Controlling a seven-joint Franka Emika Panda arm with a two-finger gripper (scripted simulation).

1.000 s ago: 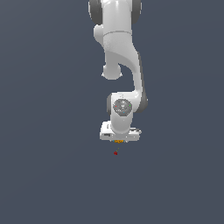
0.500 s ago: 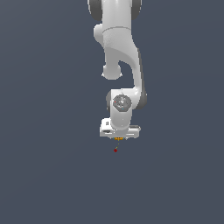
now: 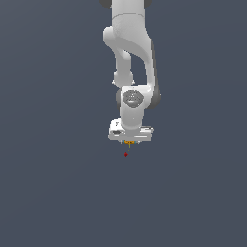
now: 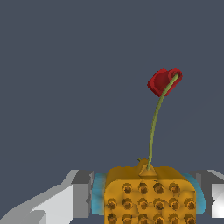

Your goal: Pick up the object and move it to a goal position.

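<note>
My white gripper point(image 3: 129, 142) hangs from the arm in the middle of the exterior view, above a plain dark grey floor. It is shut on the object point(image 3: 129, 143), a tiny orange-yellow block that just shows under the hand. In the wrist view the object point(image 4: 149, 194) is an orange-yellow block with a grid of darker studs, held between the grey fingers point(image 4: 81, 193). A thin green stem point(image 4: 153, 131) rises from it and ends in a small red piece point(image 4: 162, 81). That red piece shows as a dot point(image 3: 126, 155) below the gripper in the exterior view.
Plain dark grey ground point(image 3: 58, 193) fills both views. The white arm point(image 3: 131, 53) comes down from the exterior view's top. No other objects or edges are in view.
The gripper, with the object and its red tip, has risen a little in the exterior view. It has stayed shut on the object.
</note>
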